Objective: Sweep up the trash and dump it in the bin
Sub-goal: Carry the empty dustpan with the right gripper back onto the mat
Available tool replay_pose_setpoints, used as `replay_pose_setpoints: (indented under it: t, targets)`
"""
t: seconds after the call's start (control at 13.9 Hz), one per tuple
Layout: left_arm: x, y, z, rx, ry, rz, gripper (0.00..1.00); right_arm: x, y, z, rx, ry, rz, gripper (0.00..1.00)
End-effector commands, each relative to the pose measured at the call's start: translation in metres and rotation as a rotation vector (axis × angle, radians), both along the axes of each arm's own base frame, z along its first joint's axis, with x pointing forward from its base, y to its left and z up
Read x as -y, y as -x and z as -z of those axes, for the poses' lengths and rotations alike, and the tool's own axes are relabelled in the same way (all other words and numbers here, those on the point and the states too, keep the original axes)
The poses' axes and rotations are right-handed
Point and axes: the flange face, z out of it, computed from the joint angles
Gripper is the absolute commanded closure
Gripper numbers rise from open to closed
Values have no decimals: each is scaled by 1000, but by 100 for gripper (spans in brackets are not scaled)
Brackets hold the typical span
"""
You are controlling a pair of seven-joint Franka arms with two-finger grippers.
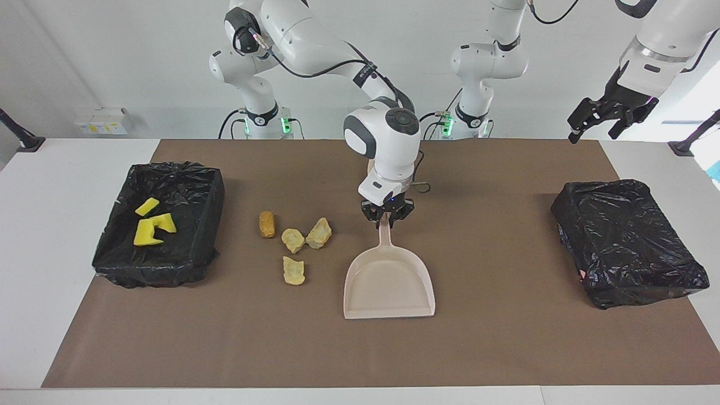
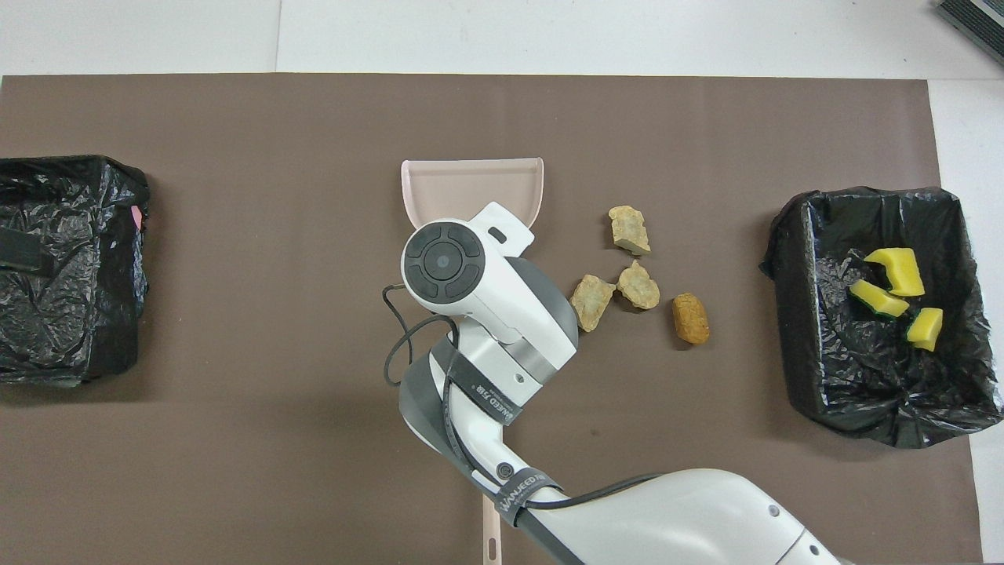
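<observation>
Near to far from the robots. The brush (image 2: pixel 491 526) lies closest in, mostly hidden under the right arm; only its handle end shows in the overhead view. The right gripper (image 1: pixel 386 216) sits at the top end of the dustpan (image 1: pixel 390 284) handle, fingers either side of it; whether they pinch the handle or have let go, cannot tell. The dustpan lies flat on the brown mat (image 1: pixel 495 349), mouth pointing away from the robots.

The trash is split. Four tan crumbly lumps (image 1: pixel 293 240) lie loose on the mat beside the dustpan, toward the right arm's end, none in the pan. Three yellow sponge bits (image 1: pixel 151 228) sit inside the open black-lined bin (image 1: pixel 191 253) at the right arm's end of the table.

The left gripper (image 1: pixel 599 118) waits raised above the table edge at the left arm's end, fingers spread, holding nothing. A second black-bagged bin (image 1: pixel 627 242) sits on that end.
</observation>
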Motion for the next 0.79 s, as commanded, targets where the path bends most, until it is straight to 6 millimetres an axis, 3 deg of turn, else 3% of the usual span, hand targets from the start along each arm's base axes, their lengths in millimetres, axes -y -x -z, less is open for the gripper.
replay_pose_setpoints:
  t: [0.0, 0.14, 0.5, 0.72]
  targets:
    - [-2, 4, -5, -5, -16, -2, 0, 12, -8, -30, 25, 7, 20, 0]
    - [-2, 4, -5, -5, -16, -2, 0, 33, -14, -60, 33, -1, 26, 0]
    - [-2, 5, -6, -4, -16, -2, 0, 134, -36, -127, -44, -4, -110, 0]
    - [-2, 5, -6, -4, -16, -2, 0, 190, -46, -146, -79, 16, -187, 0]
